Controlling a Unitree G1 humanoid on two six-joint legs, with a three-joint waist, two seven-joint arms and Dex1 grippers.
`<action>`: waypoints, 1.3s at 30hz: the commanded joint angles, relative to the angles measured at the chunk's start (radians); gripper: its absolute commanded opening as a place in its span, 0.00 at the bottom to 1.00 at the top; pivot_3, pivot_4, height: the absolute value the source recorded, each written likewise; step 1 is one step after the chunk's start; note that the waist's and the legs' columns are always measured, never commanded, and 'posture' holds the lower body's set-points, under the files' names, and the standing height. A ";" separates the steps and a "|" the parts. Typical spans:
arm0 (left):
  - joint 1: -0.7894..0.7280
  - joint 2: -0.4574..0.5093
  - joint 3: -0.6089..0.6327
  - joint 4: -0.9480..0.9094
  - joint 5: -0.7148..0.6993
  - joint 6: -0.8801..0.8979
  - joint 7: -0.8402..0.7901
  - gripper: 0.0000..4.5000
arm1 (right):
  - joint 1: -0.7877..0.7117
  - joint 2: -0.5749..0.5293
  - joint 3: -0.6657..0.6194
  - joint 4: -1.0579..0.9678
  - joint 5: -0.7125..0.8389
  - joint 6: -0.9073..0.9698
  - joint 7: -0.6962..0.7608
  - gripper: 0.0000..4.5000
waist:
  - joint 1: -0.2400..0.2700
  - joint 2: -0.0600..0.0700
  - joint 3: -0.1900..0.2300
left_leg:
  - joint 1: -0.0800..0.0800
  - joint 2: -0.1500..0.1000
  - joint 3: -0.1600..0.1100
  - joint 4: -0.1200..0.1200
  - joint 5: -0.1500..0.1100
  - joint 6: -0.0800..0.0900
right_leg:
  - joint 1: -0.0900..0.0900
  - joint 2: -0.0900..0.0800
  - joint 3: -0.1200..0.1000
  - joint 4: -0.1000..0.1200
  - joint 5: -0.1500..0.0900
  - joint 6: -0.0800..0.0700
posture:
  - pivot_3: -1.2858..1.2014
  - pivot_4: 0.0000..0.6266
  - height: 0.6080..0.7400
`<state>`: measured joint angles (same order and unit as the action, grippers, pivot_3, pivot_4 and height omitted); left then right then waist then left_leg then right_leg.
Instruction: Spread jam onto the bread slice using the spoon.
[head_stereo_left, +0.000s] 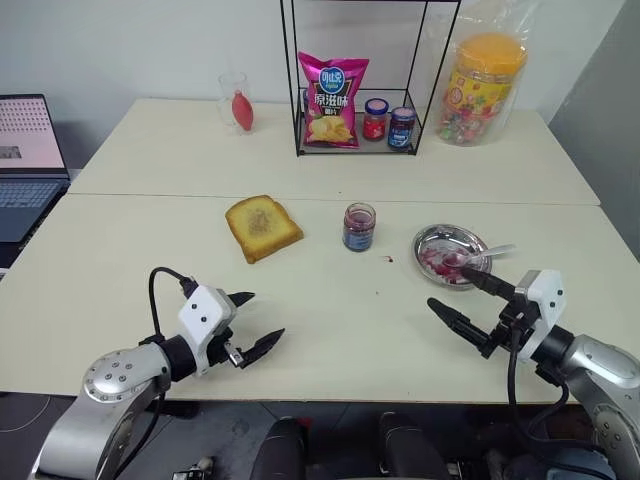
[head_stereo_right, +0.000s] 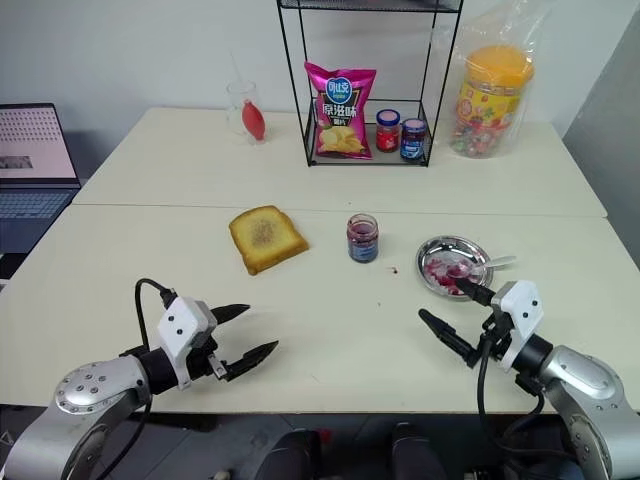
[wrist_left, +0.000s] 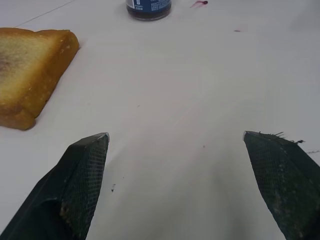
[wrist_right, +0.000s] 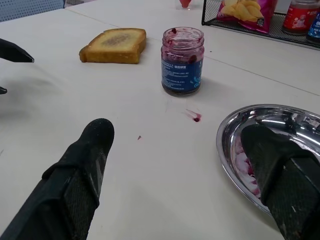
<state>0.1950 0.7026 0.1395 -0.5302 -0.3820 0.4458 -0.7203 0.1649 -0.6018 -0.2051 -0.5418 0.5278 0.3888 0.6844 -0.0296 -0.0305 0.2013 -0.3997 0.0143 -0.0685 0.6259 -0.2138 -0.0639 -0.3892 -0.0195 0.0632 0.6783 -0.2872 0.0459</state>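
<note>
Two black-fingered claws hover low over the near part of the pale desk (head_stereo_left: 120, 230), the left claw (head_stereo_left: 250, 322) and the right claw (head_stereo_left: 470, 302) both spread wide and holding nothing. One thick golden-brown square bread slice (head_stereo_left: 263, 227) lies flat, a corner turned toward the near edge. Just beside it, apart, stands the small clear lidless jam jar (head_stereo_left: 359, 227) with a dark label, upright, dark reddish-purple jam inside. Right of the jar sits a round steel dish (head_stereo_left: 436, 241) smeared pink, with the slim silvery spoon (head_stereo_left: 488, 253) resting in it, handle pointing right over the rim. Bare desk lies open between the claws and the bread. A small red speck marks the desk near the dish.
</note>
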 joint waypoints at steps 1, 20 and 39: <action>-0.008 0.012 0.013 -0.036 -0.018 -0.012 -0.023 1.00 | -0.007 -0.005 -0.012 -0.039 -0.001 -0.006 -0.010 0.98 | 0.000 0.000 0.000 | 0.000 0.000 0.000 0.000 0.000 0.000 | 0.000 0.000 0.000 0.000 0.000 0.000 | 0.52 0.24 1.00; -0.061 -0.099 0.061 0.064 0.038 -0.152 0.063 1.00 | -0.039 0.000 0.037 -0.038 0.009 -0.003 -0.019 0.98 | -0.001 0.000 0.000 | 0.000 0.000 0.001 0.000 0.000 0.000 | 0.000 0.000 0.001 0.000 0.000 0.000 | 0.52 0.24 1.00; -0.546 -0.435 0.232 0.473 -0.101 0.237 0.577 1.00 | -0.393 -0.036 0.160 -0.090 0.116 0.383 -0.115 0.98 | 0.000 -0.003 -0.002 | -0.001 -0.002 -0.002 0.003 0.000 0.000 | 0.001 0.001 -0.002 0.000 0.007 0.011 | 0.52 0.24 1.00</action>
<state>-0.3239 0.2733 0.3542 -0.0726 -0.4683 0.6767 -0.1635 -0.2133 -0.6264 -0.0350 -0.6022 0.6243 0.7565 0.5708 -0.0293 -0.0337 0.1998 -0.4016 0.0125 -0.0707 0.6291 -0.2137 -0.0638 -0.3883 -0.0188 0.0616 0.6770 -0.2804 0.0566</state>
